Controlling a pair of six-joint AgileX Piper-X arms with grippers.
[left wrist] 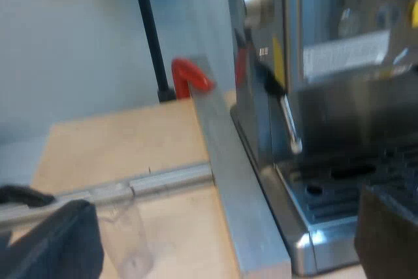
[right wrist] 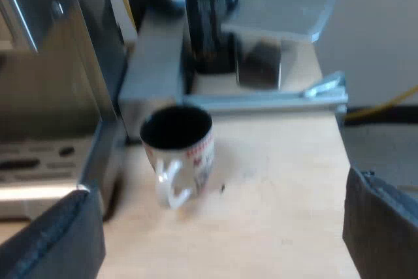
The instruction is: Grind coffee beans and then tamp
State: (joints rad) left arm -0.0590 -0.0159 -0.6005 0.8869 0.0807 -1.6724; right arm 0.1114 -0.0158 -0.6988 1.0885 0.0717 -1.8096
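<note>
Left wrist view takes in the boxy stainless-steel espresso machine [left wrist: 326, 96], standing on the pale wooden table [left wrist: 130, 142] with its slotted metal drip tray [left wrist: 333, 194] facing my left hand [left wrist: 219, 233]. That hand is spread wide and holds nothing.

A grey aluminium rail [left wrist: 228, 174] runs along the machine's side. To the left of it, well apart from the machine, stands a small clear measuring glass [left wrist: 127, 236] that looks empty. I judge it light, thin-walled, slippery and breakable, so it is best gripped gently around the wall at mid-height.

In the right wrist view, a white ceramic mug with a dark inside [right wrist: 179, 151] sits just beside the machine's front corner. Its handle is turned toward my right hand [right wrist: 219, 220], which is also wide open and empty. I cannot tell whether the mug contains anything. It should be sturdy but glazed and slick.

The machine looks heavy and rigid, something to work at rather than move.
</note>
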